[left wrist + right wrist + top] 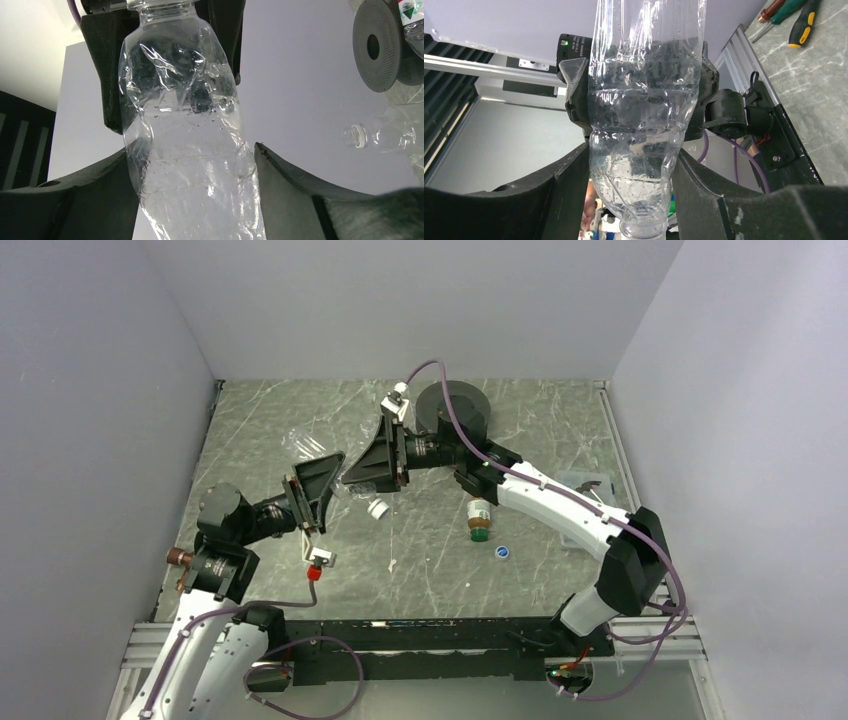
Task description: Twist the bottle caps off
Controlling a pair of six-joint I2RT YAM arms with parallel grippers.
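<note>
The right hand clamps 1 clear bottle point(358, 485), held in the air over the desk's point(560, 420) middle-left. The left hand point(190, 150) is closing on its body and the right hand point(631, 150) grips its neck end. A white cap point(378, 508) is on the neck. The amber bottle point(480, 518) lies mid-desk, well apart from every edge.

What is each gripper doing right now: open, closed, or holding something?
Left gripper: closing on the clear bottle.
Right gripper: closed on the same bottle.
</note>
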